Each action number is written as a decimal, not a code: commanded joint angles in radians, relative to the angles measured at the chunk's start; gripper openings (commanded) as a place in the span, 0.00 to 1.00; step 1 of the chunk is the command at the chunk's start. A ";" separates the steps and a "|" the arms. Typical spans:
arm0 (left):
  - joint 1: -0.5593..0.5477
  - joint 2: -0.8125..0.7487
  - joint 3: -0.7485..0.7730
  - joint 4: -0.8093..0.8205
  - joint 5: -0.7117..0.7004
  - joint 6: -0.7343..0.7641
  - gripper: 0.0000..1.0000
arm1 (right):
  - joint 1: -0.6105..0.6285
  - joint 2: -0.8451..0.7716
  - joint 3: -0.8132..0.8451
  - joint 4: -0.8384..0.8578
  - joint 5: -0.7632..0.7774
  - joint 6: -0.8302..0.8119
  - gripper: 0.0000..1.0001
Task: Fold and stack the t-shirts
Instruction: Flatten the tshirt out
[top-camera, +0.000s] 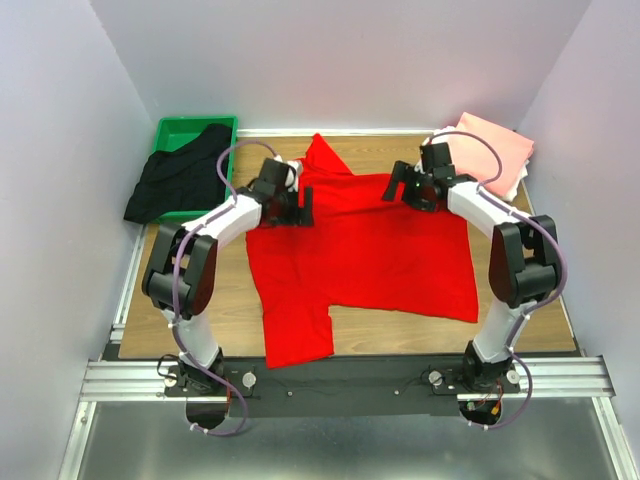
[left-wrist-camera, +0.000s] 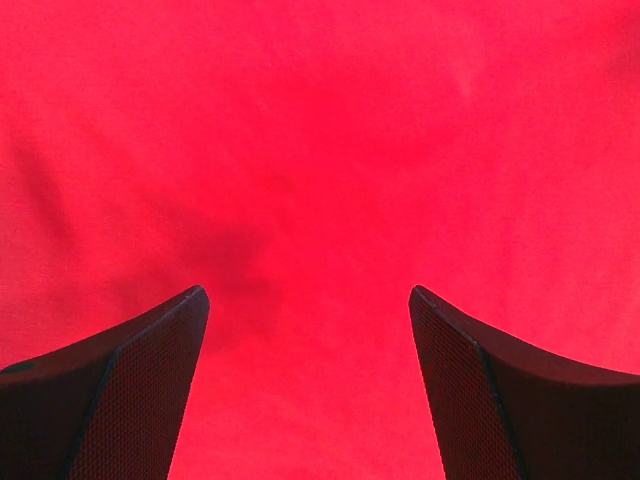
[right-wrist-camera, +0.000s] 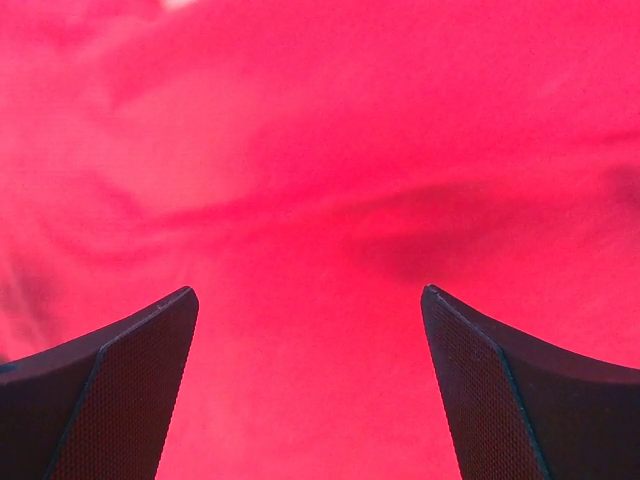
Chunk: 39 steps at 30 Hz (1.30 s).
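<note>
A bright red t-shirt (top-camera: 365, 250) lies spread across the middle of the wooden table, one sleeve pointing to the far side and one toward the near edge. My left gripper (top-camera: 303, 207) is open over the shirt's far left part; red cloth (left-wrist-camera: 320, 180) fills its view between the spread fingers (left-wrist-camera: 150, 390). My right gripper (top-camera: 398, 186) is open over the shirt's far right edge, with red cloth (right-wrist-camera: 320, 200) filling its view too. A black t-shirt (top-camera: 180, 175) hangs crumpled out of the green bin. A folded salmon-pink shirt (top-camera: 492, 150) lies on a white one at the far right.
The green bin (top-camera: 188, 130) stands at the far left corner. White walls close in the table on three sides. Bare wooden tabletop (top-camera: 225, 300) shows to the left of the red shirt. A metal rail (top-camera: 340, 380) runs along the near edge.
</note>
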 joint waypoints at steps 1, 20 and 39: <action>-0.031 -0.056 -0.107 -0.021 -0.028 -0.068 0.89 | 0.069 -0.054 -0.086 -0.028 -0.045 0.024 0.98; 0.007 0.069 -0.176 0.069 -0.035 -0.090 0.89 | 0.130 -0.041 -0.258 -0.028 0.106 0.105 0.97; 0.088 0.341 0.218 -0.015 0.035 0.002 0.89 | 0.086 0.189 -0.011 -0.050 0.152 0.114 0.97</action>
